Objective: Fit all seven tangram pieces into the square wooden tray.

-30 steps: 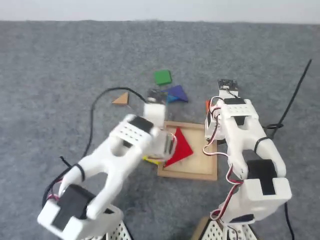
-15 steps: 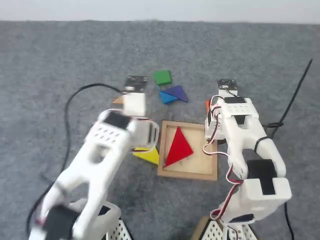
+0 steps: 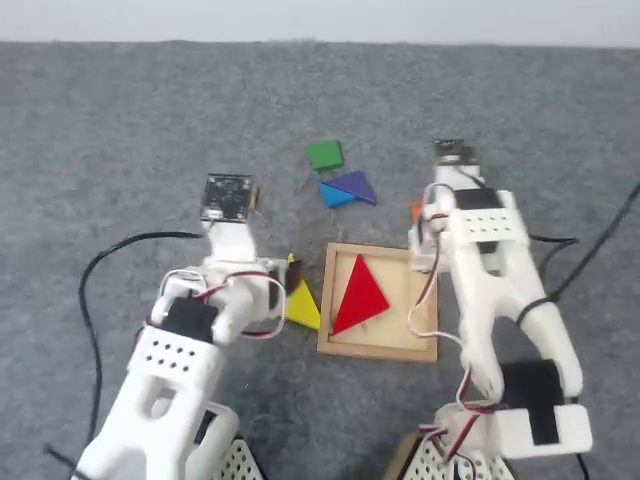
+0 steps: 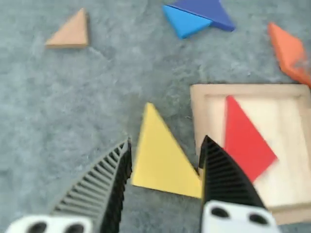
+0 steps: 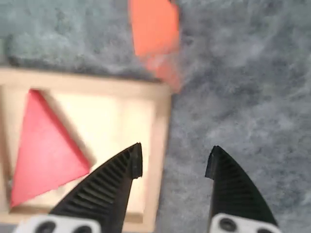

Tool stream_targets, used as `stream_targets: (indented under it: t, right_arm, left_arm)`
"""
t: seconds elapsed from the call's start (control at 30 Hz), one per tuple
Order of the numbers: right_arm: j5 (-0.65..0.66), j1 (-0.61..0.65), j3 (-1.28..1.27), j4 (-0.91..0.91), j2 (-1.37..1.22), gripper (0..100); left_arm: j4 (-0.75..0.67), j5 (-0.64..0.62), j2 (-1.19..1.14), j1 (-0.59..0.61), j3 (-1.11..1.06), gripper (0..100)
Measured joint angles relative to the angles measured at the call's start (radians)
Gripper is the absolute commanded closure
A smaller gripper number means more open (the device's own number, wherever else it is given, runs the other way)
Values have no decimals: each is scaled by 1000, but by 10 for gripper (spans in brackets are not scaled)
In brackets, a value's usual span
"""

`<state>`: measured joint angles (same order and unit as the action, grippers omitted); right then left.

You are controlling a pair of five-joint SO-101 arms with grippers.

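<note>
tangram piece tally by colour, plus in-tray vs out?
Red triangle: 1, in the tray
Yellow triangle: 1
Green square: 1
Light blue triangle: 1
Dark blue piece: 1
Tan triangle: 1
Orange piece: 1
Total: 7 pieces, 1 in the tray, 6 outside it.

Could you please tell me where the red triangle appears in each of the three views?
High view: the red triangle lies in the wooden tray, below the picture's centre.
Left wrist view: red triangle in the tray, across its wall from the yellow triangle.
Right wrist view: red triangle in the tray, away from the orange piece outside it.
Shared landmark: the wooden tray's rim.
</note>
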<state>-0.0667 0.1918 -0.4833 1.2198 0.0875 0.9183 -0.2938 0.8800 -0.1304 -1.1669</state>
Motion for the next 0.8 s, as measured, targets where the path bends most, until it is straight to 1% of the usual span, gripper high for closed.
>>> stream_targets:
  t: [0.07, 0.1, 0.17, 0.27, 0.33, 0.37, 0.47, 0.57, 0.63, 0.8]
  right_arm:
    - [-14, 75, 0, 8, 0, 779]
    - [-46, 115, 0, 9, 0, 779]
    - [-140, 196, 0, 5, -9, 779]
    - [-292, 287, 0, -55, -55, 778]
    - [-387, 327, 0, -83, -84, 753]
    - [-431, 345, 0, -89, -95, 723]
    - [-552, 365, 0, -94, -126, 602]
    - [-629, 364, 2, -94, -149, 508]
    - [-655, 364, 9, -100, -163, 499]
    - [-710, 365, 60, -103, -212, 543]
  left_arm:
    - [0, 0, 0, 68, 5, 776]
    - [0, 2, 0, 104, 8, 776]
    - [9, 60, 0, 181, 11, 776]
    - [9, 158, 2, 265, -17, 776]
    - [-12, 206, 2, 302, -69, 776]
    - [-28, 229, 2, 315, -89, 776]
    - [-68, 278, 2, 334, -126, 776]
    - [-104, 295, 2, 341, -158, 776]
    - [-112, 304, 2, 341, -161, 776]
    - [-115, 324, 2, 341, -161, 776]
